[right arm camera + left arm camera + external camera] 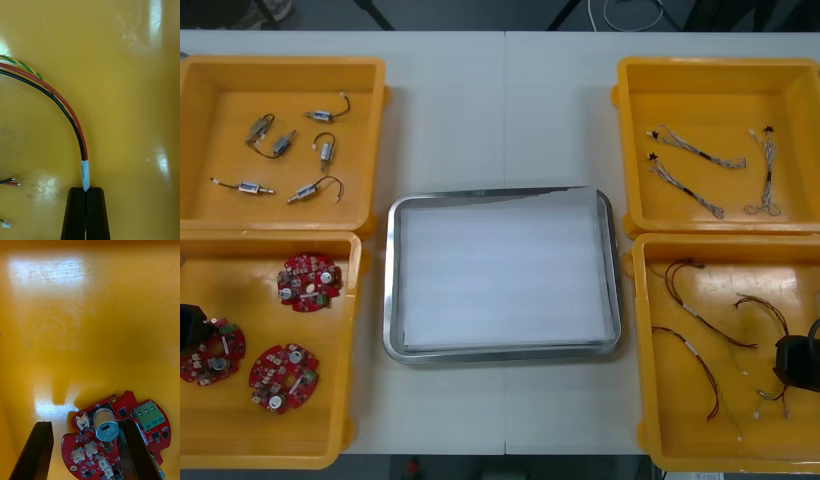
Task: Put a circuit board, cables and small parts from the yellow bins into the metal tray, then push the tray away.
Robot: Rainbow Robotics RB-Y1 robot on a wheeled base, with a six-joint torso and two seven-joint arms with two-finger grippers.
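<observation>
In the near-left yellow bin [340, 420], my left gripper [190, 325] hangs low over a round red circuit board [212, 352]. Seen from the left wrist, that gripper [84, 423] is open; its fingers straddle part of the circuit board [90, 446], and the left finger stands clear of it. In the near-right bin [650, 400], my right gripper [798, 362] is down among the cables. The right wrist view shows the right gripper [87, 189] shut on the white-sleeved middle of a red and black cable [71, 112].
Two more circuit boards [310, 281] [283, 377] lie in the near-left bin. The metal tray [390, 290], white inside, sits between the bins. The far-left bin holds small metal parts [290, 150]. Blue and white cables [700, 160] lie in the far-right bin.
</observation>
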